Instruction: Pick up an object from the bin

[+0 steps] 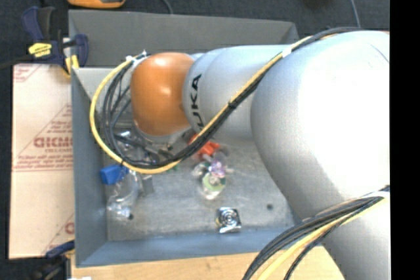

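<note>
One small blue piece [111, 174] looks like the nearest candidate, just below-left of the tool [139, 157]. Tool's low in the grey bin [84, 200], tucked under the arm's orange cover. Open or closed? Can't tell, and nothing seen gripped. Clear crumpled bit [123, 201] sits right below tool. Red scrap [207, 149] is near tool's right, and a pale thing w/ purple & green [213, 177] is right and lower. Shiny metal clip [228, 220] is farthest, down-right. Step, I reckon: approach, no pick yet. Next move needs tool centred on one item, then close & lift.
</note>
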Tool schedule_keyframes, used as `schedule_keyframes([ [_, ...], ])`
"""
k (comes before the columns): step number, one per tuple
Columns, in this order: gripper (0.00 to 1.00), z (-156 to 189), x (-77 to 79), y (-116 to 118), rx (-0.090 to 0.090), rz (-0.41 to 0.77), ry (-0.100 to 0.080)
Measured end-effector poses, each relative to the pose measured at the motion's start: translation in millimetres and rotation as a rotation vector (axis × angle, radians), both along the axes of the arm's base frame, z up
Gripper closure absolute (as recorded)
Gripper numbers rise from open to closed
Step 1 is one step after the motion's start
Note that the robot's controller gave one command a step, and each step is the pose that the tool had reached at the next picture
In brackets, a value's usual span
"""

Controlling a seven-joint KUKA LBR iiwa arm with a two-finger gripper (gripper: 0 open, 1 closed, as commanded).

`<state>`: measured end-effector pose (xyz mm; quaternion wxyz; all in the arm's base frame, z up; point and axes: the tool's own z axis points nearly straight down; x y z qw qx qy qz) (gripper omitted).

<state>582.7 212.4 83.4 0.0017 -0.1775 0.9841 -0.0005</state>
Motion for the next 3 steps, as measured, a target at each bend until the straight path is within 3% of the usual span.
schedule_keyframes([
  [1, 1.0, 0, 0.9, -4, -0.007, -0.002, 0.0],
  [2, 1.0, 114, 24.5, -24, 0.001, -0.014, -0.008],
  [3, 1.0, 185, 7.2, -30, 0.002, -0.014, -0.006],
])
